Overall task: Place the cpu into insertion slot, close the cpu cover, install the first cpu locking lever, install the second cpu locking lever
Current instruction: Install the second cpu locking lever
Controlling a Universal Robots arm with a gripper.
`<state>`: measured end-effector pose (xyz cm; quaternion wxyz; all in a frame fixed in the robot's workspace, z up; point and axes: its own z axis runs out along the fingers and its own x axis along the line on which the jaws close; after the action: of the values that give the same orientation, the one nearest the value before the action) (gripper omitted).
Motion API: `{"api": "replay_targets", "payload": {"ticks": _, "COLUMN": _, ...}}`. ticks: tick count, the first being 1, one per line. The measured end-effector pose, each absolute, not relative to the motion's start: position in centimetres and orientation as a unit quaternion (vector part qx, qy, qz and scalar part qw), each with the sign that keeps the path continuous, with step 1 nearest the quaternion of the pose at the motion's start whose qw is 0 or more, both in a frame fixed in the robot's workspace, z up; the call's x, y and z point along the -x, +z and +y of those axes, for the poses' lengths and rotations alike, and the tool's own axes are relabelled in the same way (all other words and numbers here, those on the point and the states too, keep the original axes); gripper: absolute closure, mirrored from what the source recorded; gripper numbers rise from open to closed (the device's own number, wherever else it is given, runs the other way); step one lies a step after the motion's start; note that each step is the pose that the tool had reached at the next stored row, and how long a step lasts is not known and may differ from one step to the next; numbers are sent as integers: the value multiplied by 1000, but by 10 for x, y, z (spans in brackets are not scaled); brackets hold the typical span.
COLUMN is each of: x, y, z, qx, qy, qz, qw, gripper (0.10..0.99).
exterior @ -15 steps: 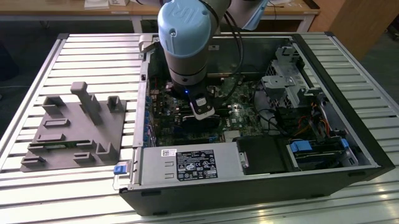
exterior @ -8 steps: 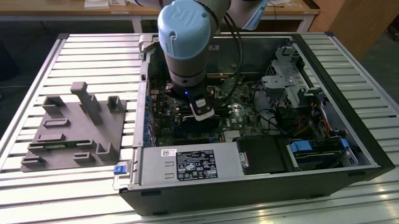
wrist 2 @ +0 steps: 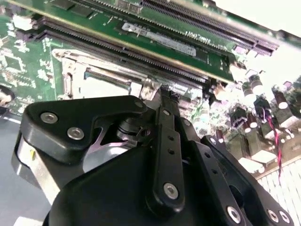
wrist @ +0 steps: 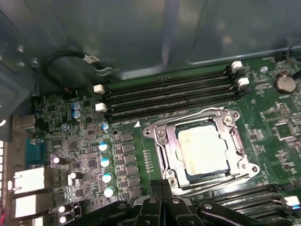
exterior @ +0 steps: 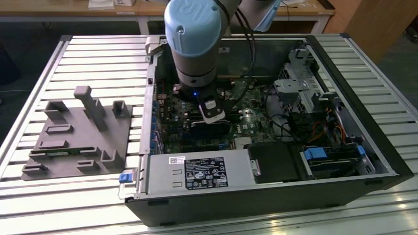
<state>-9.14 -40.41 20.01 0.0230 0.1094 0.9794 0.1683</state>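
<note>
cpu: small flat square chip w/ dull silver metal top [wrist: 203, 149], already seated in the square metal-rimmed insertion slot [wrist: 162, 134] on the green motherboard [wrist: 84, 155] – first wrist view.
cpu cover: thin silver-bronze metal frame w/ square window [wrist: 172, 160], appears down around the chip; top shows through the window. Latched or not – can't tell.
claw: black linkage claw [wrist: 162, 186] at the socket's edge, fingers drawn together, nothing seen between them. In second wrist view the tips [wrist 2: 162, 94] sit just beside the socket's metal rim; contact unclear.
arm: grey-blue robot arm [exterior: 193, 44] reaching down into the open black pc case [exterior: 385, 161] in exterior view.
handling (judgement): chip light, stiff, smooth top, fragile underside – hold by edges only. Cover thin springy sheet metal, press on frame, not window. Levers likely thin stiff wire, springy, prone to slip off fingertips; can't pick them out for sure.
around: black memory slots [wrist: 169, 96] just beside socket on the far side, more near the claw; row of blue-topped capacitors [wrist: 106, 162] near socket; grey labelled power-supply box [exterior: 196, 172] and grey moulded fixture tray [exterior: 78, 137] on the slatted counter [exterior: 98, 54].
in the way: slot latches + capacitors crowd the socket, little room for sideways moves.
</note>
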Motion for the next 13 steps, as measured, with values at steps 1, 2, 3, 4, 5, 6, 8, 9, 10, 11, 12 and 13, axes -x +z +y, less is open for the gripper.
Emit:
{"api": "replay_targets", "payload": {"ticks": 1, "x": 91, "y": 203, "z": -404, "qx": -109, "qy": 168, "qz": 979, "qw": 23, "gripper": 980}}
{"api": "replay_targets", "payload": {"ticks": 2, "x": 91, "y": 206, "z": -404, "qx": -109, "qy": 168, "qz": 979, "qw": 23, "gripper": 980}}
{"api": "replay_targets", "payload": {"ticks": 3, "x": 91, "y": 209, "z": -404, "qx": -109, "qy": 168, "qz": 980, "qw": 23, "gripper": 980}}
{"api": "replay_targets", "payload": {"ticks": 4, "x": 91, "y": 212, "z": -404, "qx": -109, "qy": 167, "qz": 980, "qw": 23, "gripper": 980}}
{"api": "replay_targets", "payload": {"ticks": 5, "x": 91, "y": 215, "z": -404, "qx": -109, "qy": 167, "qz": 980, "qw": 23, "gripper": 980}}
{"api": "replay_targets", "payload": {"ticks": 6, "x": 91, "y": 217, "z": -404, "qx": -109, "qy": 165, "qz": 980, "qw": 23, "gripper": 980}}
{"api": "replay_targets", "payload": {"ticks": 8, "x": 91, "y": 219, "z": -404, "qx": -110, "qy": 157, "qz": 981, "qw": 24, "gripper": 980}}
{"api": "replay_targets", "payload": {"ticks": 9, "x": 91, "y": 220, "z": -404, "qx": -110, "qy": 151, "qz": 982, "qw": 25, "gripper": 980}}
{"api": "replay_targets", "payload": {"ticks": 10, "x": 91, "y": 220, "z": -404, "qx": -111, "qy": 144, "qz": 983, "qw": 26, "gripper": 980}}
{"api": "replay_targets", "payload": {"ticks": 11, "x": 90, "y": 220, "z": -404, "qx": -112, "qy": 140, "qz": 983, "qw": 27, "gripper": 980}}
{"api": "replay_targets", "payload": {"ticks": 12, "x": 88, "y": 220, "z": -404, "qx": -114, "qy": 138, "qz": 984, "qw": 27, "gripper": 980}}
{"api": "replay_targets", "payload": {"ticks": 13, "x": 86, "y": 220, "z": -404, "qx": -115, "qy": 136, "qz": 984, "qw": 27, "gripper": 980}}
